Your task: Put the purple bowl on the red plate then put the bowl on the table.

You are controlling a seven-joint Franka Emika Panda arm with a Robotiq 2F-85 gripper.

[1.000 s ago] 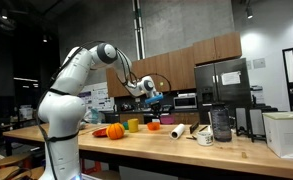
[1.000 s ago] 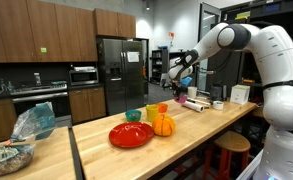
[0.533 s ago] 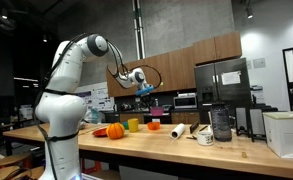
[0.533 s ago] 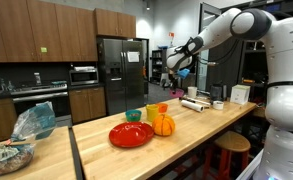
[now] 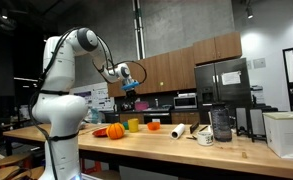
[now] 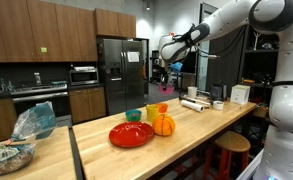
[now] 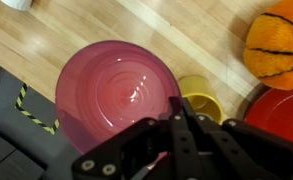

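In the wrist view the gripper (image 7: 182, 118) comes in at the bottom centre of the frame. Its two dark fingers are pressed almost fully together on the right-hand rim of the purple bowl (image 7: 114, 92), a small, round, pink-purple plastic bowl. The jaws pinch only the thin wall. That is why the bowl sits beside the fingers rather than between them, with its hollow facing the camera. It fills the middle of the frame because it hangs close under the wrist, in the air and touching nothing below.

Farther down, a yellow cup (image 7: 201, 98) peeks out at the bowl's right edge. The red plate (image 7: 284, 115), a low, flat red dish, shows in the lower right corner. A round orange pumpkin-like ball (image 7: 281, 40) sits in the upper right. The table (image 7: 166, 25), a long counter with a light-brown wooden top, runs across the top of the frame. The bowl appears to hang beside the plate, not yet over it. Setting it down there likely calls for a shift toward the lower right and a level descent, since a rim pinch could let the bowl tip.

In both exterior views the arm reaches high, with the gripper (image 5: 129, 84) (image 6: 164, 72) well above the counter. The plate (image 6: 131, 135) lies bare, just beside the orange ball (image 6: 163, 126). The bowl is small but visible there.
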